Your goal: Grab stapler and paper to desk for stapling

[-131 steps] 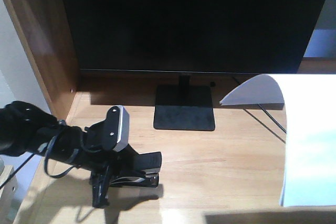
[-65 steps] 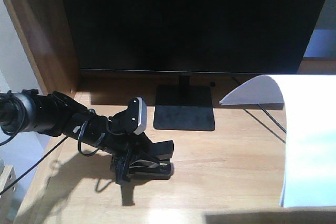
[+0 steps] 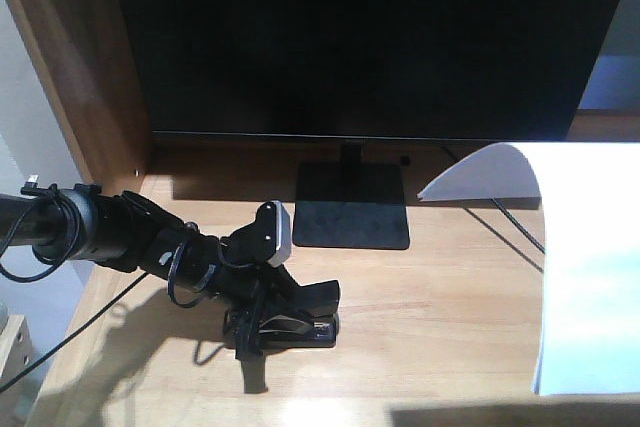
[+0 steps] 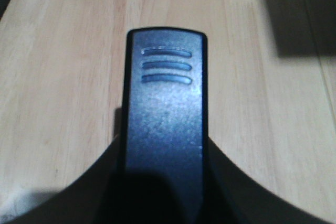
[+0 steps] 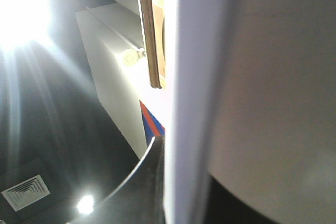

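A large black monitor [image 3: 360, 37] is seen at the far side, its screen dark, carried by a thin neck on a flat black square stand [image 3: 350, 219]. A dark cable [image 3: 520, 224] is laid from right of the stand towards the near right. A brown wooden side panel [image 3: 80, 77] is set upright at the far left. In the right wrist view, a glaring ceiling lamp [image 5: 21, 3], a smaller lamp [image 5: 85, 203] and a vent grille [image 5: 26, 192] are shown.

The left gripper [image 3: 255, 323] hides part of the stapler [image 3: 316, 299]; the paper [image 3: 590, 277] runs off the right edge.
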You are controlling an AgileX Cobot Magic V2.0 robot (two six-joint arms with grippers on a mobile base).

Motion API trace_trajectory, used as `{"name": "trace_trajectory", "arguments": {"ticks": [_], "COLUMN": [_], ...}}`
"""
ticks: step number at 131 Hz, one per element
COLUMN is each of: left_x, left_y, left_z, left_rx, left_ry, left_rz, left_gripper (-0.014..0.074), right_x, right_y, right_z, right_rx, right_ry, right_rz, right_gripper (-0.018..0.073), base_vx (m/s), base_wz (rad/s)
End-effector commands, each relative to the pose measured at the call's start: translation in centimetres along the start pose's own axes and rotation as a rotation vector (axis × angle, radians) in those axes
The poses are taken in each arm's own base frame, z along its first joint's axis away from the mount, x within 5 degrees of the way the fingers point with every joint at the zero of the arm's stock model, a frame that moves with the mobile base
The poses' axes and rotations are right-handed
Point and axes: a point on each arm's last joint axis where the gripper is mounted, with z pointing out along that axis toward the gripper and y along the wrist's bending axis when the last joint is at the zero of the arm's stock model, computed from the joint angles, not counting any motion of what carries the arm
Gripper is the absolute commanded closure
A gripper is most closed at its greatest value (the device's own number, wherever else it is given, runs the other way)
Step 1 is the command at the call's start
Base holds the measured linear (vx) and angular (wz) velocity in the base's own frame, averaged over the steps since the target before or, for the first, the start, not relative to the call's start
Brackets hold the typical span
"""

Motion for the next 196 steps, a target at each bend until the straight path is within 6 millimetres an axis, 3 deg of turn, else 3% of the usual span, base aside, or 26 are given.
{"name": "trace_trajectory", "arguments": {"ticks": [1,28,44,63,83,110,140,196], "left_x": [-2.6,-2.6,-2.6,-2.6,-2.6,-2.8,-4.4,-7.0], "left_y": [-0.1,-0.1,-0.1,-0.1,0.0,0.0,-0.4,-1.4], "left_z": [-1.2,-1.2,-1.2,-1.3,-1.3,-1.5,-3.1,-7.6], "left_rx": [-0.005,-0.005,-0.004,-0.003,-0.004,-0.012,-0.04,-0.095], "left_ry": [-0.084,-0.083,-0.087,-0.088,-0.087,-0.089,-0.109,-0.109], "left_rz": [0.053,0.053,0.052,0.033,-0.03,-0.037,0.004,-0.047], "left_gripper": [0.0563,0.0424,0.0274,0.0031,-0.0139,-0.0118,-0.0049,0.026], "right_x": [-0.2,-0.2,-0.2,-0.2,-0.2,-0.2,-0.2,-0.2], "right_y": [0.8,0.8,0.8,0.8,0.8,0.8,0.8,0.8], "right_z": [0.5,0.5,0.5,0.5,0.5,0.5,0.5,0.5], "right_rx": [-0.057,-0.057,-0.057,-0.057,-0.057,-0.057,-0.057,-0.057], "right_ry": [-0.008,-0.008,-0.008,-0.008,-0.008,-0.008,-0.008,-0.008], "right_rz": [-0.01,-0.01,-0.01,-0.01,-0.01,-0.01,-0.01,-0.01], "right_gripper": [0.0565,0.0565,0.0565,0.0565,0.0565,0.0565,0.0565,0.0565], "base_vx": [0.0,0.0,0.0,0.0,0.0,0.0,0.0,0.0], "base_wz": [0.0,0.0,0.0,0.0,0.0,0.0,0.0,0.0]}}
